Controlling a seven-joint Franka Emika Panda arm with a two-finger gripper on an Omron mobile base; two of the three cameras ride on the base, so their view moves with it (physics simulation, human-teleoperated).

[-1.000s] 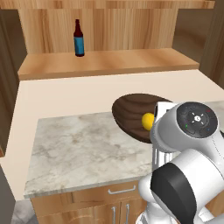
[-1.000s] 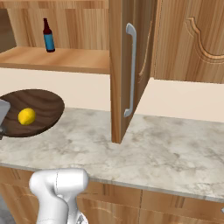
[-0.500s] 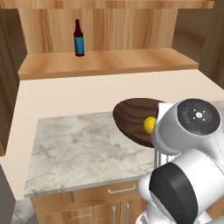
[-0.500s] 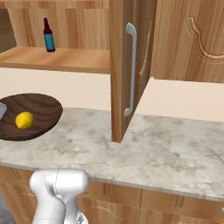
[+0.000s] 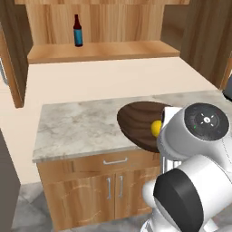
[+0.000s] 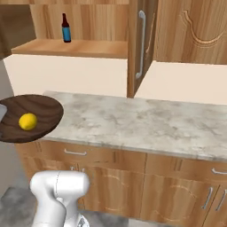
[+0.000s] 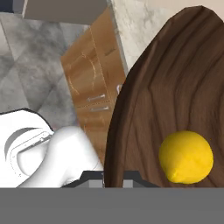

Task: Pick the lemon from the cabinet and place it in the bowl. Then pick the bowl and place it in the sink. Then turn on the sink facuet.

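The wide dark brown wooden bowl [image 5: 136,123] hangs in the air, partly past the counter's front edge. The small yellow lemon [image 5: 156,128] lies inside it. In the hand view my gripper [image 7: 113,176] is shut on the near rim of the bowl [image 7: 175,87], and the lemon [image 7: 186,156] rests just beyond it. From the right base view the bowl [image 6: 37,116] with the lemon [image 6: 28,121] floats at the left, in front of the drawers. The cabinet [image 5: 102,50] stands open at the back. The sink and the sink facuet are out of view.
A marbled stone counter [image 6: 133,122] tops wooden drawers and doors [image 5: 90,190]. A dark bottle [image 5: 78,31] stands on the cabinet shelf. An open cabinet door with a metal handle [image 6: 142,44] juts out over the counter. Grey floor [image 5: 27,208] lies to the left.
The whole picture has shifted: the base has backed away from the counter. The bowl with the lemon has come along in the shut gripper, from over the counter to past its front edge.
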